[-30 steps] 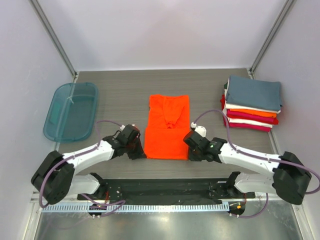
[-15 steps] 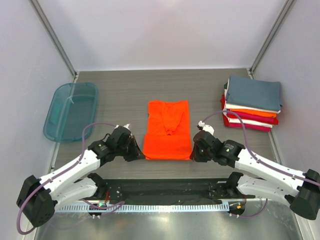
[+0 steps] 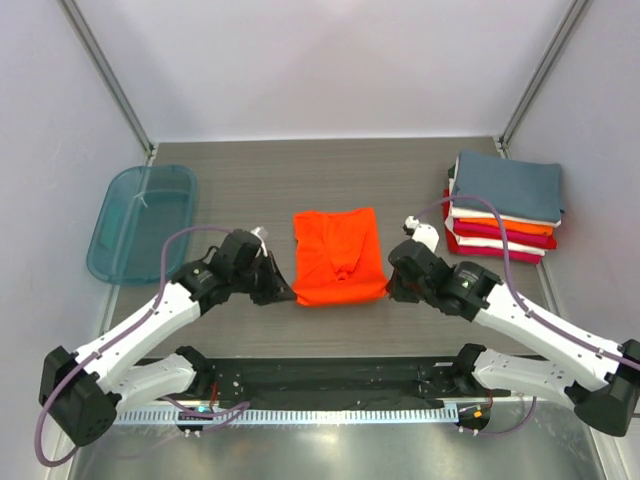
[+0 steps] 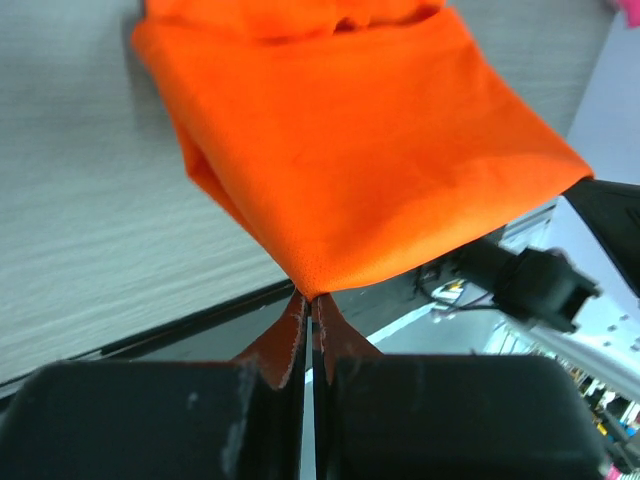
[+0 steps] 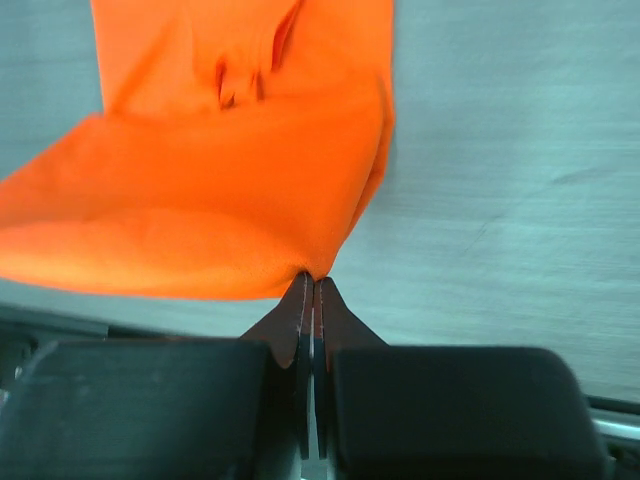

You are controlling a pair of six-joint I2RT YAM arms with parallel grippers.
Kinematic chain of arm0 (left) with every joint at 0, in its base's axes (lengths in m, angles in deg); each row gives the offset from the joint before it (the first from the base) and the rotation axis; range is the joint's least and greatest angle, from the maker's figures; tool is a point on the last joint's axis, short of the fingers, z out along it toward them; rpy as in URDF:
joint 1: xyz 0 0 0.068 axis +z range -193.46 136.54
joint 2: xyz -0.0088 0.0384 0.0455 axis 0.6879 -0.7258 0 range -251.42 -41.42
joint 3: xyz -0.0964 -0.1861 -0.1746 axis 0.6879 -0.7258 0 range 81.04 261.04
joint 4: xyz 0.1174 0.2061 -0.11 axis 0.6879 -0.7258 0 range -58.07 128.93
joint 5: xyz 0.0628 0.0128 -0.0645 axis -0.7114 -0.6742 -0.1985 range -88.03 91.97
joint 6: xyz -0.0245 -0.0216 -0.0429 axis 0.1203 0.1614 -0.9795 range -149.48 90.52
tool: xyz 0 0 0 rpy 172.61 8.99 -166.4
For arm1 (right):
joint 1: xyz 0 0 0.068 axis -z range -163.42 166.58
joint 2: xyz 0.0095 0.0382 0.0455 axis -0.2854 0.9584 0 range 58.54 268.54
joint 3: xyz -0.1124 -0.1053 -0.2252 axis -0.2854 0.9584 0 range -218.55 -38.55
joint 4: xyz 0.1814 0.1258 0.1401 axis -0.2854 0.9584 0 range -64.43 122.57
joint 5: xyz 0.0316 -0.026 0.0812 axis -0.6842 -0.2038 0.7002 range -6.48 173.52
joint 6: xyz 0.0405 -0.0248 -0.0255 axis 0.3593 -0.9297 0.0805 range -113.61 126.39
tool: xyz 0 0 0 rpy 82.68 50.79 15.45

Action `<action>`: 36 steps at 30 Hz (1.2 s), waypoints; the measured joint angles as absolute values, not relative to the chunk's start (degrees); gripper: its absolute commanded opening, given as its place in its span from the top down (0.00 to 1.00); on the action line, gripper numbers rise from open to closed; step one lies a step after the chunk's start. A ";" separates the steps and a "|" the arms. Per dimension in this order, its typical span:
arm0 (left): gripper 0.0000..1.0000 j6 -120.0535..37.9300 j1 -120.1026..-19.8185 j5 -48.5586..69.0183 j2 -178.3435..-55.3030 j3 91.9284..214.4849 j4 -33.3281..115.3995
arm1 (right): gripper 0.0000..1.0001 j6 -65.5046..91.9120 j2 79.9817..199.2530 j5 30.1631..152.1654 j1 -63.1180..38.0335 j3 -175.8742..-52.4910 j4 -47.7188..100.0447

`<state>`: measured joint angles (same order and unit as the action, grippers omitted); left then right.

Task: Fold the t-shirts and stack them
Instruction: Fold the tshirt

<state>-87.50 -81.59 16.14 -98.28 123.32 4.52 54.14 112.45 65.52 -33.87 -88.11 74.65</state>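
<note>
Quick status from us: the orange shirt [image 3: 338,256] is sitting in the middle of the table [image 3: 240,175], right between our two arms. Our left claw [image 4: 308,305] is clamped on the shirt's near left corner. In the left wrist view the two fingers are pressed together with a bit of orange cloth pinched at the tips, and the cloth runs up and away from them, clear of the wood at that corner. Same deal on the other side: our right claw [image 5: 309,285] is squeezed tight on the near right corner, with fabric caught between its fingers and the hem sagging off to the left of the pinch.

From above, the near edge of the shirt is held up by both claws while the far half lies flat on the table. There's a bunched fold of cloth running down the middle of that flat part.

The stack of folded shirts [image 3: 503,205] is over at the far right of the table, well apart from the orange one. It has a blue-grey one on top, with white, orange and crimson layers peeking out underneath. The teal see-through tub [image 3: 142,222] is at the far left edge, nowhere near either claw.
</note>
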 measured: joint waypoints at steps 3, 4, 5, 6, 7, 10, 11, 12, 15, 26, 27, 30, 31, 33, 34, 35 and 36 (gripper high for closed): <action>1.00 -86.02 -79.60 16.62 -102.87 128.61 4.15 | 0.99 51.60 117.54 62.88 -31.25 -92.59 74.63; 1.00 -85.64 -78.99 16.80 -104.31 129.92 4.12 | 0.99 50.64 119.05 62.33 -29.96 -93.55 74.39; 1.00 -85.05 -78.36 17.06 -106.02 131.28 4.15 | 0.99 49.55 120.73 62.20 -28.06 -94.43 74.10; 0.99 -84.42 -77.66 17.32 -107.76 132.52 4.10 | 0.99 48.58 121.95 62.18 -26.59 -94.93 73.62; 0.99 -84.07 -77.07 17.61 -109.10 133.44 4.02 | 0.99 47.51 123.31 62.35 -24.76 -95.37 73.14; 0.99 -82.71 -74.88 18.74 -113.51 135.91 4.10 | 0.99 44.61 126.65 63.82 -19.93 -96.09 70.89; 0.99 -82.43 -74.25 19.14 -114.82 136.59 4.17 | 0.99 43.71 127.66 64.52 -18.59 -96.52 70.21; 0.99 -82.04 -73.61 19.40 -115.94 137.29 4.15 | 0.99 42.86 128.84 65.44 -17.11 -97.18 69.53; 0.99 -80.99 -71.69 20.34 -119.65 140.13 4.30 | 0.99 40.45 132.45 67.75 -14.05 -100.06 67.70; 0.98 -78.28 -62.47 25.15 -133.29 149.29 6.49 | 0.99 34.09 150.63 77.44 -5.46 -114.51 61.12; 0.98 -78.30 -61.02 25.83 -135.68 150.88 6.84 | 0.99 33.85 153.25 78.97 -4.65 -116.76 60.44; 0.55 -78.32 -57.15 27.29 -144.22 156.76 9.65 | 0.46 33.59 163.11 83.51 -2.25 -125.38 56.83; 0.44 -78.06 -56.08 27.51 -147.48 159.23 10.75 | 0.33 33.50 167.70 84.36 -1.52 -129.57 56.46; 0.26 -78.21 -54.71 28.08 -153.47 163.84 12.67 | 0.18 33.68 175.98 85.24 -0.37 -137.27 53.60; 0.24 -78.45 -54.18 28.30 -156.02 166.18 12.82 | 0.18 33.37 179.13 85.70 0.05 -139.63 52.48; 0.23 -78.50 -53.88 28.23 -158.06 167.75 13.65 | 0.18 33.24 181.38 86.29 0.42 -140.92 51.72; 0.23 -78.47 -53.66 28.21 -159.76 168.80 14.59 | 0.18 33.26 183.13 86.75 0.79 -141.44 51.09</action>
<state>-78.47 -53.66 28.21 -159.76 168.80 14.59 33.26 183.13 86.75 0.79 -141.44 51.09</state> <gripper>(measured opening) 0.752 0.817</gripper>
